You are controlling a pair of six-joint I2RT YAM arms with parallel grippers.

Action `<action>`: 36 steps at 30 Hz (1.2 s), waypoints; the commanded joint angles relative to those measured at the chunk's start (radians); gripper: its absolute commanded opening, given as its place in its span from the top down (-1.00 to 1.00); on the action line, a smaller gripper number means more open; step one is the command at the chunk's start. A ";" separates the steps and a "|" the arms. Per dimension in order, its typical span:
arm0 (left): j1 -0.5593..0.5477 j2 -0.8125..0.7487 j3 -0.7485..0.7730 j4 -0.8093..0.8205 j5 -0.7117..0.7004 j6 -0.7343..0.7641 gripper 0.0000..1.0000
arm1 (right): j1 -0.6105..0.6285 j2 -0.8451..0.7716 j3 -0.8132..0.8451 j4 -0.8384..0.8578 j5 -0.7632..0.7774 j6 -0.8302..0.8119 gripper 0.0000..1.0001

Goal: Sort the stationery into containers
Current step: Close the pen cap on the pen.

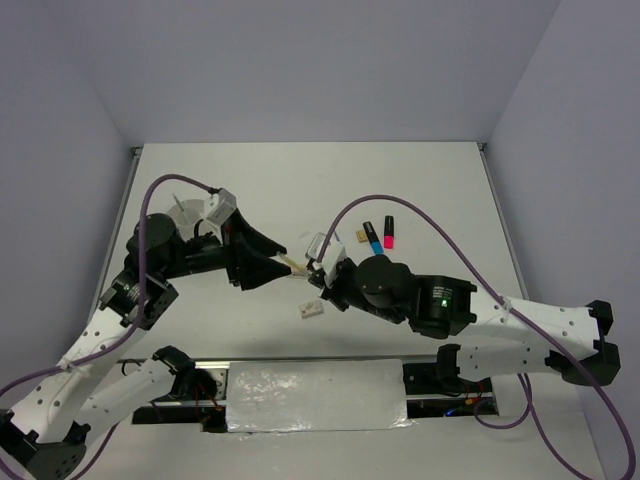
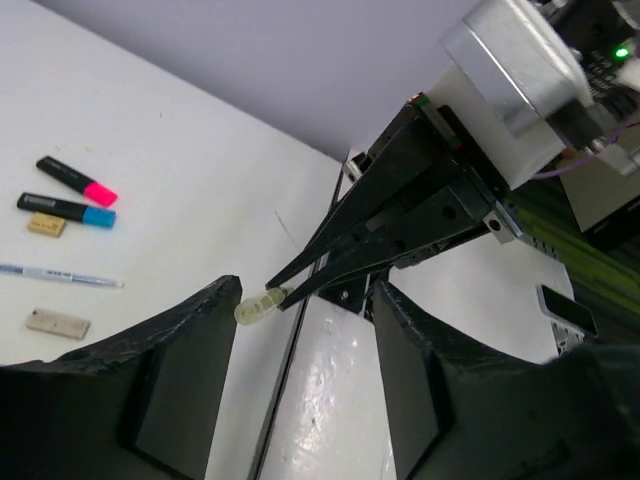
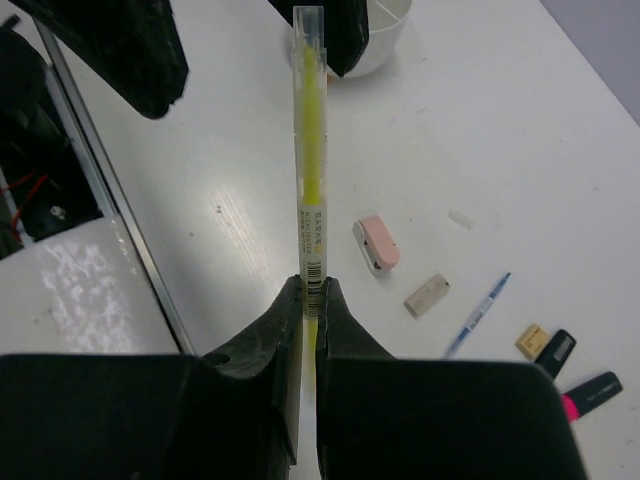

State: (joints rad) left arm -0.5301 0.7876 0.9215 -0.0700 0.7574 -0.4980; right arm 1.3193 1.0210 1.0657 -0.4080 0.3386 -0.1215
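The yellow-green pen point(image 3: 310, 150) is off the table point(image 1: 420, 180), clamped by its lower end in the closed right pincer point(image 3: 310, 290). It is held out lengthwise towards the white tub point(image 3: 385, 45), with most of the barrel left bare. This looks like a handover. The tub sits on the left arm's side, and offering the free end gives the other arm something to grip.

The left pincer point(image 2: 305, 295) is open, between the tub and the pen. Its jaws stand one on each side of the pen's tip and do not touch it. I judge that closing them on the barrel comes next, and the right pincer should let go only after that, or the pen will drop.

On the side of the pen away from the tub, the rest lies on the table:
- a pink eraser point(image 3: 377, 243)
- a tan eraser point(image 3: 427, 294)
- a thin pen point(image 3: 478, 315)
- farthest out, a blue highlighter point(image 1: 372, 238) and a pink highlighter point(image 1: 388, 234)

None of these is sorted yet.
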 commanded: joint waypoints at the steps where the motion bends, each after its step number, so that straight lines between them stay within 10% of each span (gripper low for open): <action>1: -0.005 -0.043 -0.039 0.182 -0.041 -0.065 -0.37 | 0.000 -0.055 -0.027 0.126 -0.013 0.103 1.00; 13: -0.005 -0.122 -0.042 0.235 -0.144 -0.069 -0.81 | -0.002 -0.136 -0.095 0.276 -0.104 0.233 1.00; 23: -0.033 -0.056 -0.104 0.565 0.074 -0.223 -0.35 | -0.002 -0.174 -0.128 0.437 -0.184 0.316 1.00; 36: -0.093 -0.031 -0.110 0.572 0.074 -0.211 0.06 | -0.002 -0.145 -0.130 0.548 -0.266 0.313 1.00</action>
State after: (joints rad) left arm -0.6064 0.7467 0.8005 0.4129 0.8001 -0.6930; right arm 1.3193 0.8562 0.9039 0.0769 0.1120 0.1894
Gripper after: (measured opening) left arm 0.484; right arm 0.079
